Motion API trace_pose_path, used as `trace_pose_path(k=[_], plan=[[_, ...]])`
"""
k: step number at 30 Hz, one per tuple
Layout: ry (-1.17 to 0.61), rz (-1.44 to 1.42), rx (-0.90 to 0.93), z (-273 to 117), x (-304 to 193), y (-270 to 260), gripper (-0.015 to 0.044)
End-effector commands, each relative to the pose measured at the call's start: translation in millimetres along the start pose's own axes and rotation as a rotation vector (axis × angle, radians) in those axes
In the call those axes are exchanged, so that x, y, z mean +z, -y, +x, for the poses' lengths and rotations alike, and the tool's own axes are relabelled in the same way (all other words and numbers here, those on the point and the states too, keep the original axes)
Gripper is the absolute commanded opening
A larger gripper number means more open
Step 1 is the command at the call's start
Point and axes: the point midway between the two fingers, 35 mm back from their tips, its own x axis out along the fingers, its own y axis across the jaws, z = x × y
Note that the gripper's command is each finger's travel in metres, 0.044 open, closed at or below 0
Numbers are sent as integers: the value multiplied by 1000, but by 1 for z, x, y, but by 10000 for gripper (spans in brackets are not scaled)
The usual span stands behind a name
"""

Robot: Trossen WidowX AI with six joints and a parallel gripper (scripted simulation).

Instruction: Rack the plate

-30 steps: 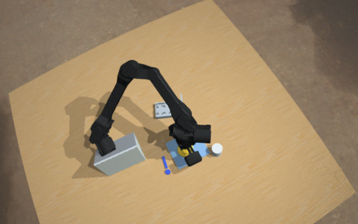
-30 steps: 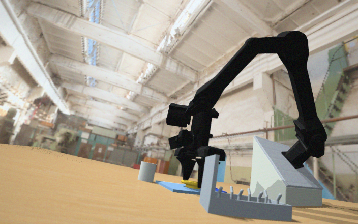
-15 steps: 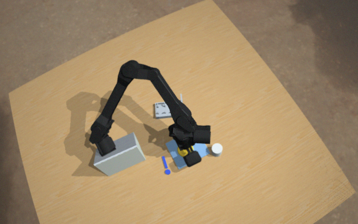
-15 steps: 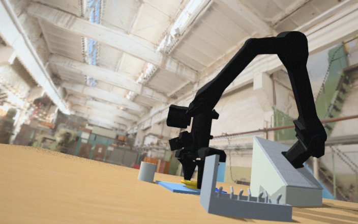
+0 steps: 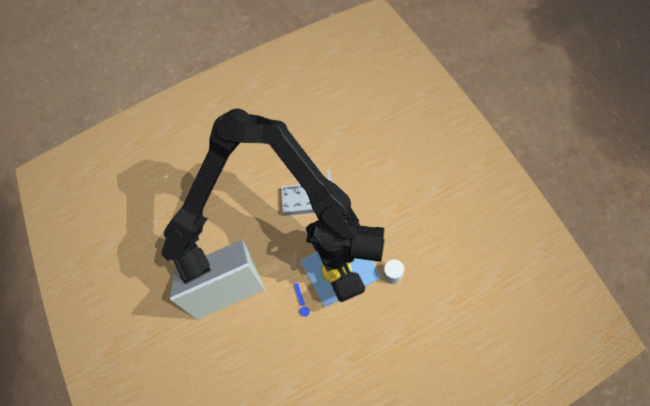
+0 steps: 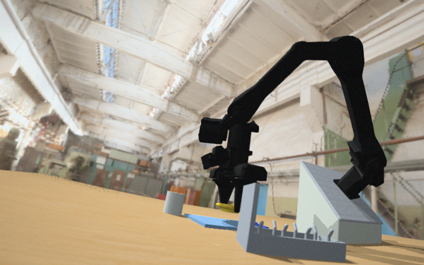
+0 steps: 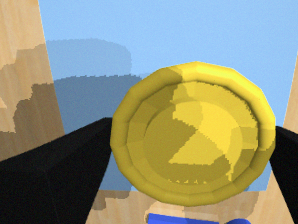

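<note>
Hidden and cut-off parts

From above, the arm (image 5: 306, 167) covers part of the rack (image 5: 294, 199) and most of the plate (image 5: 331, 272). In the wrist view both fingers run off the frame; the rack (image 6: 281, 237) hides the mat's (image 6: 212, 222) near corner in the exterior view.

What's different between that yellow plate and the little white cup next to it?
The plate is yellow, wide and shallow; the cup is white, narrow and tall. The plate lies over the blue mat, while the cup stands on the bare table just off the mat's edge. The gripper is shut on the plate's rim; nothing touches the cup. Both are round.
</note>
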Motion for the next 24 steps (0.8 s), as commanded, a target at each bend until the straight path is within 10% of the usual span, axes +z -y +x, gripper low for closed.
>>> trace_pose_path(k=[1, 24], plan=[[11, -8, -17, -27, 7, 4, 0], [9, -27, 2, -139, 8, 9, 0]])
